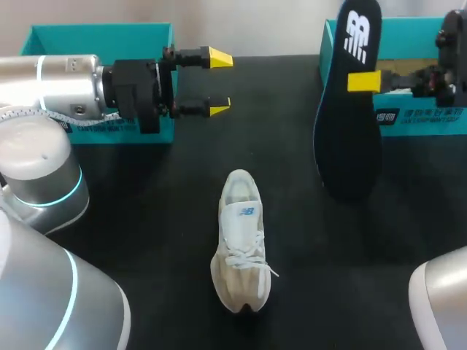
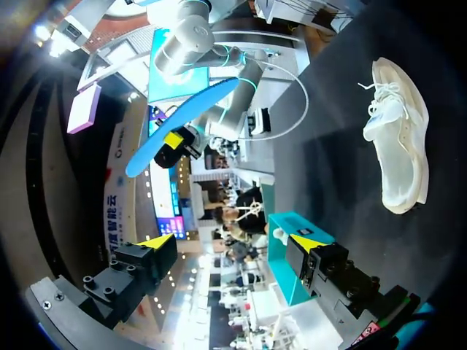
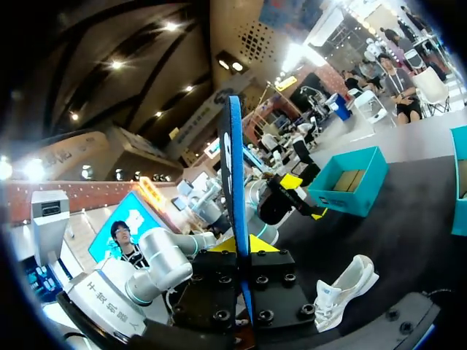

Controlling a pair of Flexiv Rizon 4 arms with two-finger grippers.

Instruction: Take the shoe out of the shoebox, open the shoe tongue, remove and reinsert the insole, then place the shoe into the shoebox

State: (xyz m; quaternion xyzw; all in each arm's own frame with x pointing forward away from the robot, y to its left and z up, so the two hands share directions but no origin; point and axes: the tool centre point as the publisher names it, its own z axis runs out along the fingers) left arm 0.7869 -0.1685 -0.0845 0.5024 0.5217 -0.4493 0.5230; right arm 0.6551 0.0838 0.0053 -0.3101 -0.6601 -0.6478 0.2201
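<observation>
Right gripper (image 1: 363,82) tight on upright insole (image 1: 350,149)

In head view the right end effector (image 1: 365,82) is cut by the edge, the insole (image 1: 350,138) hides part of the right teal box (image 1: 416,36), and the left arm (image 1: 66,84) covers the left teal box (image 1: 95,36) front.

Bench (image 1: 146,219) inventory: one white lace-up shoe (image 1: 241,248); one dark insole (image 1: 349,146); two open teal shoebox parts, left box (image 1: 95,33) and right box (image 1: 408,40). Grippers: two, left gripper (image 1: 219,82) and right gripper (image 1: 363,82), each with two yellow-tipped fingers (image 1: 217,57).
</observation>
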